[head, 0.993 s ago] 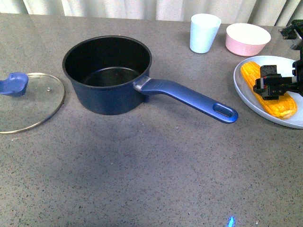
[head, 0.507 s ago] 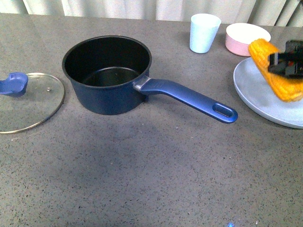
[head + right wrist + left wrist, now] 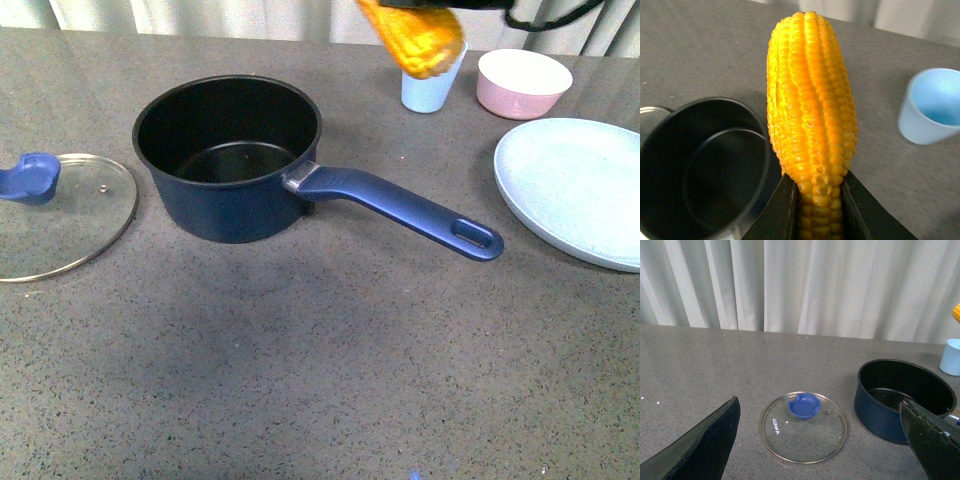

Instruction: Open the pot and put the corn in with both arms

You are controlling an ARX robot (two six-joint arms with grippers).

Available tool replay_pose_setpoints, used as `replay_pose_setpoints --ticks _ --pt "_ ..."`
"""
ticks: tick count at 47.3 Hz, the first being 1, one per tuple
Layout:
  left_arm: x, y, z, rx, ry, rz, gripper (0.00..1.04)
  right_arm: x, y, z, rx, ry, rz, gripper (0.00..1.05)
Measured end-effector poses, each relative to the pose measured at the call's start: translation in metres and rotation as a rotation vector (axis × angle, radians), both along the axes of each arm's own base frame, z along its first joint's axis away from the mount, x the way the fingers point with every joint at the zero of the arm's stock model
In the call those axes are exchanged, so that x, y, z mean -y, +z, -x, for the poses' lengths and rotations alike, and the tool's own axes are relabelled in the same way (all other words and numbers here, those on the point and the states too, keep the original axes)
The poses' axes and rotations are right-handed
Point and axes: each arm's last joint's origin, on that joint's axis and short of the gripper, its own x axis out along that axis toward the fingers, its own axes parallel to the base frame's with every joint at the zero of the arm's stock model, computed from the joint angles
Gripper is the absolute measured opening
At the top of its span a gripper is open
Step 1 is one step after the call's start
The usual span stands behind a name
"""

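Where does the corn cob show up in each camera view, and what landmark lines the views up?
Front view: the corn is at the top of the picture, overlapping the blue cup.
Left wrist view: only a yellow sliver at the frame edge, near the cup.
Right wrist view: mid-picture, held by the right gripper, between pot and cup.
Shared landmark: the blue cup, visible in all three.

We find the pot mid-surface, its handle reaching right toward the plate. The lid lies flat to the pot's left. Behind the plate sits the bowl, with the cup just left of it. The corn hangs clear of the surface near the cup.
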Motion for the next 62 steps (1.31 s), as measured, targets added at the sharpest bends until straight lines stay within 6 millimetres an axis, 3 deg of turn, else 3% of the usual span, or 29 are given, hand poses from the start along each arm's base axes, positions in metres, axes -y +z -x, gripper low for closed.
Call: replay_pose_setpoints --ticks 7,20,33,39,51,57,62 --pt "0.000 0.000 0.000 0.000 0.000 0.000 0.96 -0.041 -0.004 -0.008 -0.018 0.076 -0.009 0.14" --pt "0.000 0.000 0.000 0.000 0.000 0.000 0.96 -0.098 -0.024 -0.013 -0.063 0.163 0.003 0.14" --pt "0.000 0.000 0.000 0.000 0.000 0.000 0.96 -0.129 -0.043 -0.008 -0.091 0.210 0.046 0.15" --pt "0.000 0.000 0.000 0.000 0.000 0.000 0.96 -0.134 -0.045 -0.005 -0.081 0.223 0.071 0.41" --pt "0.000 0.000 0.000 0.000 0.000 0.000 0.96 -0.132 -0.055 0.000 -0.077 0.241 0.103 0.73" --pt "0.000 0.000 0.000 0.000 0.000 0.000 0.96 -0.123 -0.063 0.007 -0.085 0.232 0.106 0.95" --pt "0.000 0.000 0.000 0.000 0.000 0.000 0.96 -0.104 -0.049 0.013 -0.029 0.181 0.082 0.96"
